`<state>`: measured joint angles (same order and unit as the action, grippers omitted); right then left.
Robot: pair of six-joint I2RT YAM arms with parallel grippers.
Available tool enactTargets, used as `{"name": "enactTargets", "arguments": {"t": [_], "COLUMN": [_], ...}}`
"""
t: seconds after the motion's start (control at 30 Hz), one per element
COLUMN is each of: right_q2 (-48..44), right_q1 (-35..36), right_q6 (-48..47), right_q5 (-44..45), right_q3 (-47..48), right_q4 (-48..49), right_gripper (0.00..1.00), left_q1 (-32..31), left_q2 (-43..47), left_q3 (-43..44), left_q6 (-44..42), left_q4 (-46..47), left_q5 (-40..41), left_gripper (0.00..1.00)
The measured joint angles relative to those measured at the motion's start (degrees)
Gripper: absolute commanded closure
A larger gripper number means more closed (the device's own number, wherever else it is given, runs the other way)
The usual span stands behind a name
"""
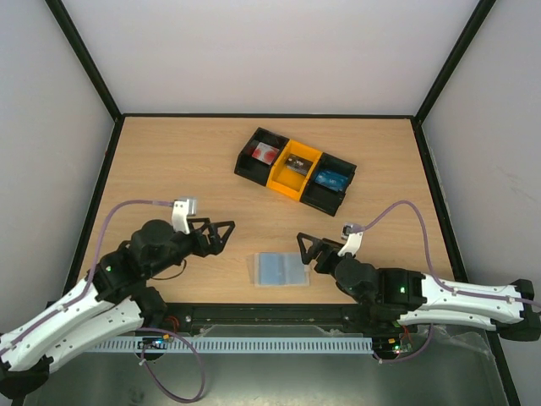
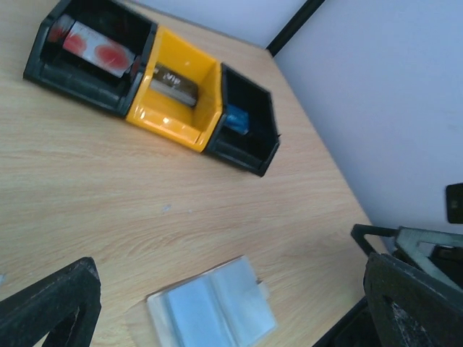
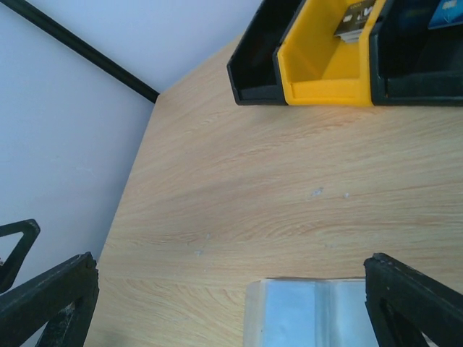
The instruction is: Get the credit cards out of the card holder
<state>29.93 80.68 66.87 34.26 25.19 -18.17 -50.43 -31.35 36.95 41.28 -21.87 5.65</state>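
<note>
The card holder (image 1: 279, 271), a pale blue translucent sleeve, lies flat and spread like a booklet on the table near the front edge. It also shows low in the left wrist view (image 2: 213, 311) and in the right wrist view (image 3: 311, 314). I cannot tell whether any card is inside it. My left gripper (image 1: 221, 237) (image 2: 230, 264) hangs open to its left. To its right my right gripper (image 1: 303, 251) (image 3: 230, 259) is open too. Neither touches it. Credit cards lie in the tray: a red one (image 1: 266, 154), a dark one (image 1: 297, 162), a blue one (image 1: 331, 179).
A three-compartment tray (image 1: 254, 167), black with a yellow middle, sits at the middle of the back half of the table (image 1: 169, 169). Pale walls with black frame posts close off the left, right and back. A cable channel (image 1: 270, 345) runs along the near edge.
</note>
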Motion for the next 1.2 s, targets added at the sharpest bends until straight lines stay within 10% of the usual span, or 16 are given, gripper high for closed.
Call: {"name": "enactTargets", "arguments": {"t": [1.2], "right_q2": [0.68], "right_q1": [0.0], "right_q6": [-3.21], "right_q5": [1.77], "right_q3": [4.11], "right_q4": [-1.33], "right_gripper": [0.02], "left_q1": [0.0], "left_q2": [7.45], "left_q3": [0.42], "left_q6": [-1.88], "left_q4": [-3.32], "left_q5": [2.97], "left_gripper": [0.0]}}
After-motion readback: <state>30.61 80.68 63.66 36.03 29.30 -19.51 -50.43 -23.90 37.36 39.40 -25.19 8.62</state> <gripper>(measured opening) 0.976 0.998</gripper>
